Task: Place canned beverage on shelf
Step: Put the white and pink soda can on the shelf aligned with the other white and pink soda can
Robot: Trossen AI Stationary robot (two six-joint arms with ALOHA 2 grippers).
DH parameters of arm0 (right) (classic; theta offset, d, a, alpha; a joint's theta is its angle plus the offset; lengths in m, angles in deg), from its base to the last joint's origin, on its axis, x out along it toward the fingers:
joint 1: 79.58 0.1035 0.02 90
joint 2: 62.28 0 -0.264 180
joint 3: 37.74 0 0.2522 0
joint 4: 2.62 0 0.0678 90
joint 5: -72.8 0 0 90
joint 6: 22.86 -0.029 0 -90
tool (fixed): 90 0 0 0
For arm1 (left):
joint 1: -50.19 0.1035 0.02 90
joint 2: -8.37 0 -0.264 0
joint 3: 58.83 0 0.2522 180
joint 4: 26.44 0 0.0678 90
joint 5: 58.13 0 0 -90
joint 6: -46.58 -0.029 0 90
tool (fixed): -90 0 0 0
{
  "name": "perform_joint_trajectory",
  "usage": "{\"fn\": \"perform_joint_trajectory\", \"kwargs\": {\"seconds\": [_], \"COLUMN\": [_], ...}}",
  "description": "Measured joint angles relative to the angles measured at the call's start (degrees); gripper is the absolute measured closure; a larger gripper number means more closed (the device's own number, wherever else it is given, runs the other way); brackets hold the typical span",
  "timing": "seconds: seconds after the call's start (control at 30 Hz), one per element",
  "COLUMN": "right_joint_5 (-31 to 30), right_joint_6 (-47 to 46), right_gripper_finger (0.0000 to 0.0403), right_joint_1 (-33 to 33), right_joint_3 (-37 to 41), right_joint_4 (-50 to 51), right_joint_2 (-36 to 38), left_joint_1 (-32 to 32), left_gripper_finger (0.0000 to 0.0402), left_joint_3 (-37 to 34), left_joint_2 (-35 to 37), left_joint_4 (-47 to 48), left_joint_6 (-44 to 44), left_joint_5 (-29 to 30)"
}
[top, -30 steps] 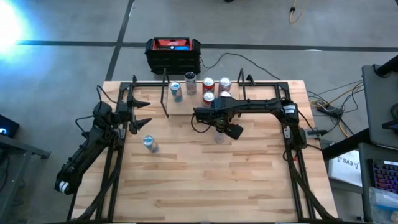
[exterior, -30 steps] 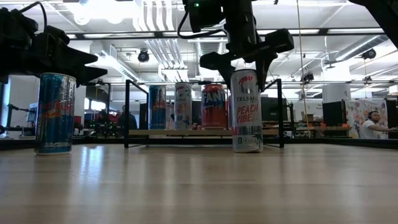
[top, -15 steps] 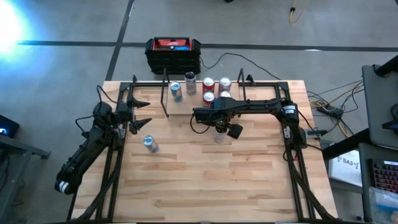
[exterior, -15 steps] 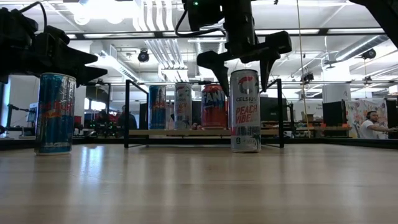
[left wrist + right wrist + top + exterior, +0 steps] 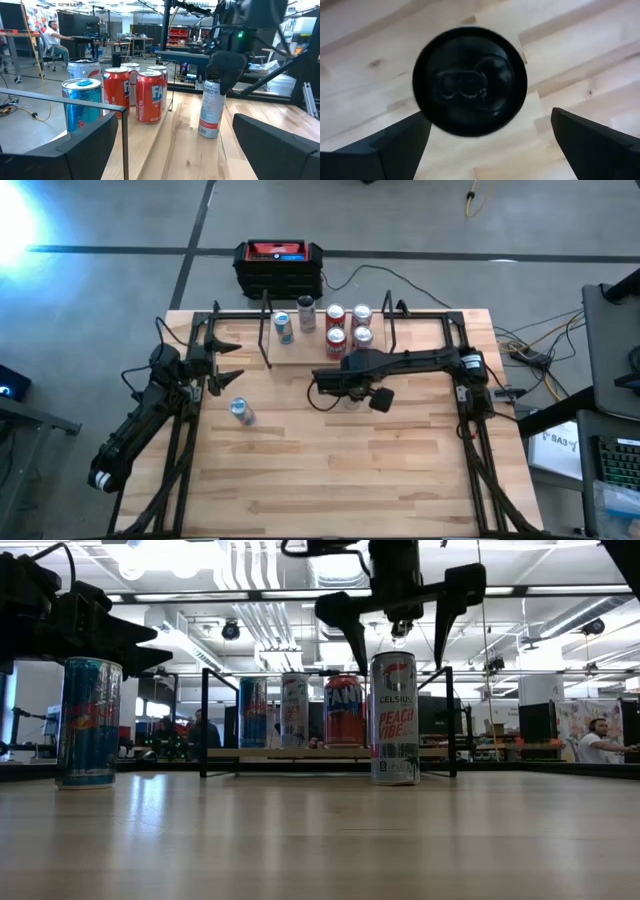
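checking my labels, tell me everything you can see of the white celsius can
The Celsius can is a tall, slim white metal can with a "PEACH VIBE" label, sealed dark top, no dents visible. It stands upright on the tabletop in front of the shelf, not on it. The right gripper hangs just above, fingers open either side of its top; nothing grips it.
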Motion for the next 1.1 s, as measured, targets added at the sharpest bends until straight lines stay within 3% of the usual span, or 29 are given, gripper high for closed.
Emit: {"fn": "perform_joint_trajectory", "kwargs": {"seconds": [0.17,0.33,0.43,0.53,0.67,0.8,1.1], "right_joint_5": [-6.9,-8.2,-11.4,-18.5,-32.7,-43.7,-49.6], "right_joint_6": [3.0,10.6,8.6,1.8,-7.0,-8.6,7.2], "right_gripper_finger": [0.0009,0.0009,0.0009,0.0009,0.0009,0.0009,0.0009], "right_joint_1": [4.0,10.4,15.6,21.2,28.7,33.8,35.1], "right_joint_3": [0.0,0.0,0.0,0.3,1.9,5.1,8.4], "right_joint_4": [-0.6,-1.8,-1.5,-1.0,-0.9,-2.2,-5.1], "right_joint_2": [0.6,0.8,0.8,0.8,0.6,-1.2,-5.0], "left_joint_1": [0.0,0.0,0.0,0.0,0.0,0.0,0.0], "left_gripper_finger": [0.0022,0.0022,0.0022,0.0022,0.0022,0.0022,0.0022], "left_joint_3": [0.0,0.0,0.0,0.0,0.0,0.0,0.0], "left_joint_2": [0.0,0.0,0.0,0.0,0.0,0.0,0.0], "left_joint_4": [0.0,0.0,0.0,0.0,0.0,0.0,0.0], "left_joint_6": [0.0,0.0,0.0,0.0,0.0,0.0,0.0], "left_joint_5": [0.0,0.0,0.0,0.0,0.0,0.0,0.0]}}
